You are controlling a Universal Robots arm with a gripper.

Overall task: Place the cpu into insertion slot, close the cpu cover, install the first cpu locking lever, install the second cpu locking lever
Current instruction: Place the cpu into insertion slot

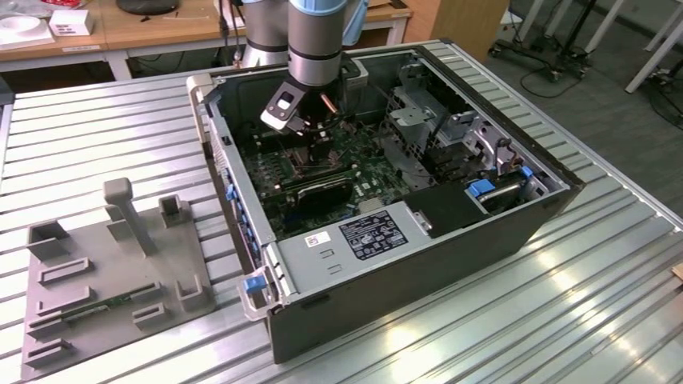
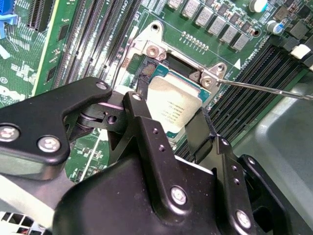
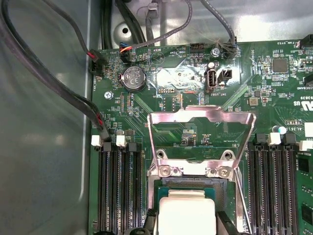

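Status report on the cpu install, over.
Copy: gripper shut on cpu, down at insertion slot. Hinged cpu cover open, off the slot. No obstruction seen.

I observe the pale square cpu [image 3: 187,215] held off-centre at the silver-rimmed insertion slot [image 3: 222,196]; the cpu cover [image 3: 201,117] is hinged open.

Robotics lab or workshop is indicated: an opened desktop computer case [image 1: 427,264] is set on a ribbed aluminium table [image 1: 513,328], a grey parts fixture [image 1: 107,276] is laid beside it, wooden desks [image 1: 160,30] and wheeled stands [image 1: 555,60] are seen behind.
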